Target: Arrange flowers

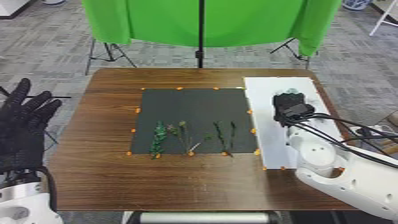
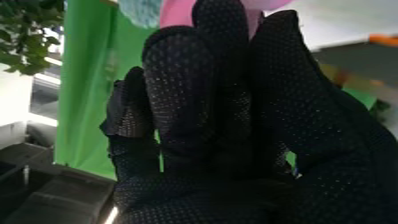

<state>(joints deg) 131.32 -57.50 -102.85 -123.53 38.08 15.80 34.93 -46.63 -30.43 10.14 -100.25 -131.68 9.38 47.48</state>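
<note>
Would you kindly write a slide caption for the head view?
Flower arranging: green stems on a dark mat, right hand over the white sheet, open left hand to the side.

Round the dark mat (image 1: 191, 107), the brown surface (image 1: 102, 125) offers passage at nine and six o'clock. Stems (image 1: 159, 137) obstruct the mat's six o'clock part; the right hand (image 1: 291, 104) and its arm (image 1: 336, 177) block some of the white panel (image 1: 274, 142) at three o'clock.

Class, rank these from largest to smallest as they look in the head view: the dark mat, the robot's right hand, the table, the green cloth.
1. Table
2. Green cloth
3. Dark mat
4. Right hand
</note>
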